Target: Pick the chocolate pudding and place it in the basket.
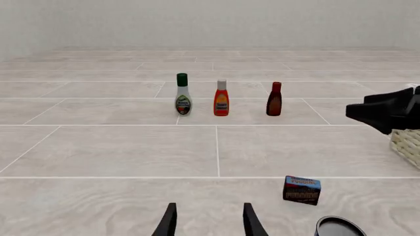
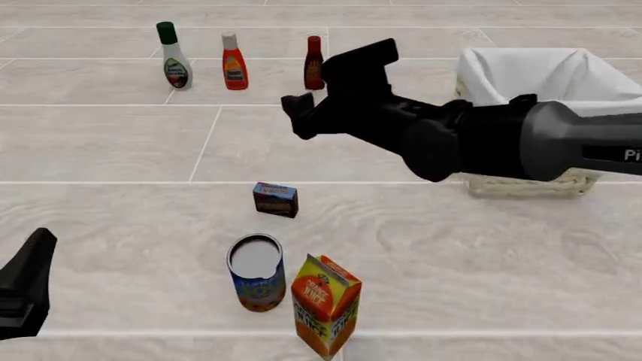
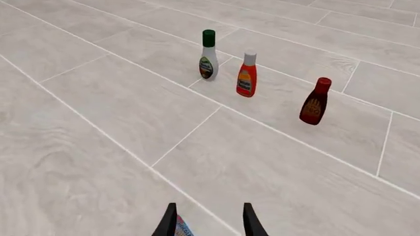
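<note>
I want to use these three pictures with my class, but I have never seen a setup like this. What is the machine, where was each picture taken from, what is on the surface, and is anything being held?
These are computer renders of two robot arms at a tiled table.

The front view looks forward and down from behind the arms. The right arm reaches in high, its right gripper open and empty. Only the tip of the left gripper shows at the edge.

The other two pictures come from cameras mounted just behind each gripper, looking along its fingers. Both show two spread fingertips holding nothing.

On the table: the chocolate pudding, a small dark box; a blue can; an orange carton; three bottles in a row at the far side; and the basket, lined with white cloth.

Nothing is held. The pudding lies on the table, outside the basket.
</note>
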Action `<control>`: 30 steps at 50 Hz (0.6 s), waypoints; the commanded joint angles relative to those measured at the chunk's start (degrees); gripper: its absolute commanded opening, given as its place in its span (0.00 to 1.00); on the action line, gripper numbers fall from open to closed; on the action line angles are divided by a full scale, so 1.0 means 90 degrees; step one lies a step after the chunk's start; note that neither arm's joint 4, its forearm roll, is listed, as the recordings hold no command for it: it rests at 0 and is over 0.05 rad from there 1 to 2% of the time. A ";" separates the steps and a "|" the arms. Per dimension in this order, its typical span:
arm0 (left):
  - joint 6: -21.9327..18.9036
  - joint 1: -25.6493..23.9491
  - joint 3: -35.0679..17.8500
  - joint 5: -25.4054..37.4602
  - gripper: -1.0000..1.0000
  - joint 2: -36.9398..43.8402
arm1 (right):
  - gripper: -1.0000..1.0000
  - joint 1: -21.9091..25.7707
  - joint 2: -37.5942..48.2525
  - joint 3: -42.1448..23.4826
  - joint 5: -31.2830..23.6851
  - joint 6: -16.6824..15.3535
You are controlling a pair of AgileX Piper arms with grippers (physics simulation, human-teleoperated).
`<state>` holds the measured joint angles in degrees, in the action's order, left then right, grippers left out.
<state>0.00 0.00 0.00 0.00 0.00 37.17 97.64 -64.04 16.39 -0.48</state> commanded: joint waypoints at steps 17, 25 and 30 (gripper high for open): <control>0.0000 0.0000 0.0000 0.0000 1.00 0.0000 | 1.00 0.0098 0.0933 -0.1195 -0.0998 -0.0191; 0.0000 0.0000 0.0000 0.0000 1.00 0.0000 | 1.00 0.0155 0.1087 -0.1728 -0.1607 -0.0123; 0.0000 0.0000 0.0000 0.0000 1.00 0.0000 | 1.00 0.0247 0.1169 -0.2131 -0.2071 0.0000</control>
<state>0.00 0.00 0.00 0.00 0.00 38.40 106.28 -77.43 4.16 -1.38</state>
